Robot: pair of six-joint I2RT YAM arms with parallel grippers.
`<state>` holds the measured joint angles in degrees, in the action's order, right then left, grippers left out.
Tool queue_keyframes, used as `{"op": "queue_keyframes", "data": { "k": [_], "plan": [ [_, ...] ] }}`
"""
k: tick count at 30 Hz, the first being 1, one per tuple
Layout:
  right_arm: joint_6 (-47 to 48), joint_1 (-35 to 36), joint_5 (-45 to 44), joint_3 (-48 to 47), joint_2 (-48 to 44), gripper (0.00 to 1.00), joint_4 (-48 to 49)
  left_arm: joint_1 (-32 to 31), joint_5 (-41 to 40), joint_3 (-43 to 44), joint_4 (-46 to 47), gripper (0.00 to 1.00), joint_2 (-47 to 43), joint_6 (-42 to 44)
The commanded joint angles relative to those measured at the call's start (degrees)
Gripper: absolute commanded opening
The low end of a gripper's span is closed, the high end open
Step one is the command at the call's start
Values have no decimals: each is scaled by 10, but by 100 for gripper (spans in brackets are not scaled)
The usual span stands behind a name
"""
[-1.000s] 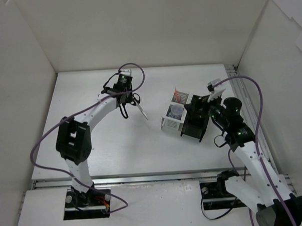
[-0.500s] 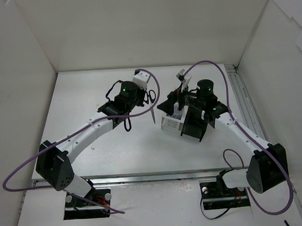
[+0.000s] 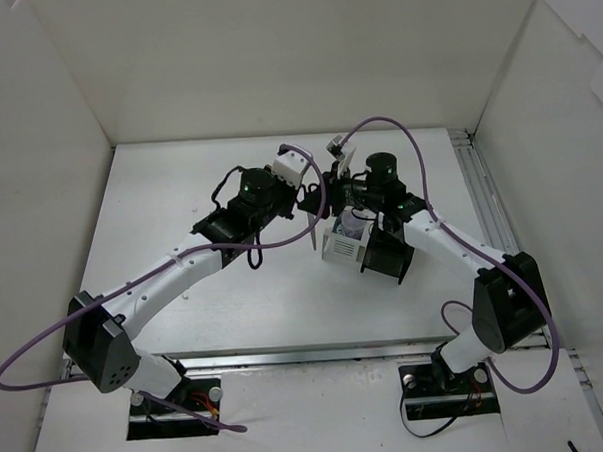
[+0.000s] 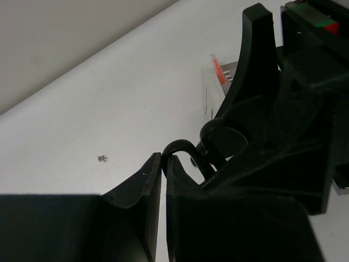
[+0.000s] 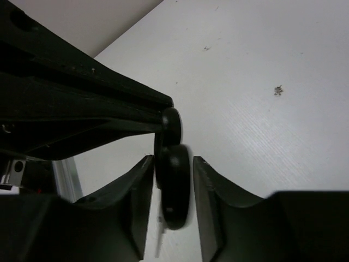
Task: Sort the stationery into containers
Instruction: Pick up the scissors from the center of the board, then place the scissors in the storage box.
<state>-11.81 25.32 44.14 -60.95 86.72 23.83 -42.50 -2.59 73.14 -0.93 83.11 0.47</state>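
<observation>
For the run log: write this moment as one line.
left gripper: shut on scissors | right gripper: around scissors handle, grip unclear | stage: handover

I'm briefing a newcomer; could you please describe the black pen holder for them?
Look right of centre on the white table, under the right arm. The pen holder is the taller black container, beside the lower white organizer.
</observation>
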Motion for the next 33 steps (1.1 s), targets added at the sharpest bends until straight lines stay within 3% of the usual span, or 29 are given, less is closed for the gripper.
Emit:
{"op": "queue_keyframes", "data": {
  "k": [1, 3, 4, 5, 7, 8, 9, 10, 12, 20, 28, 33],
  "plan": [
    [-8, 10, -4, -35, -3, 28, 66, -12, 17, 6, 51, 0, -29, 25],
    [-8, 13, -1, -35, -5, 21, 74, -12, 19, 5, 51, 0, -29, 28],
    [-7, 13, 4, -36, -4, 7, 74, -12, 19, 6, 51, 0, -29, 30],
    [-8, 15, 1, -36, -7, 0, 75, -17, 19, 6, 50, 0, -30, 30],
    [-2, 18, 1, -33, -10, 0, 77, -17, 19, 11, 42, 19, -27, 30],
    [-1, 17, -10, -28, -19, 0, 79, -17, 19, 13, 38, 35, -27, 28],
    [1, 18, -19, -22, -26, 0, 80, -17, 20, 16, 35, 64, -30, 26],
    [11, 17, -28, -18, -31, 0, 80, -17, 19, 16, 34, 72, -34, 23],
    [21, 17, -68, 0, -57, 0, 80, -17, 19, 12, 30, 99, -47, 18],
    [50, -33, -163, 74, -183, 0, 79, 7, 39, -38, 12, 100, -160, -30],
    [146, -68, -328, 182, -340, 0, 24, 82, -64, -128, -68, 100, -242, -172],
    [201, -89, -362, 266, -355, 0, 102, 138, -9, -184, -83, 100, -244, -230]
  ]
}}
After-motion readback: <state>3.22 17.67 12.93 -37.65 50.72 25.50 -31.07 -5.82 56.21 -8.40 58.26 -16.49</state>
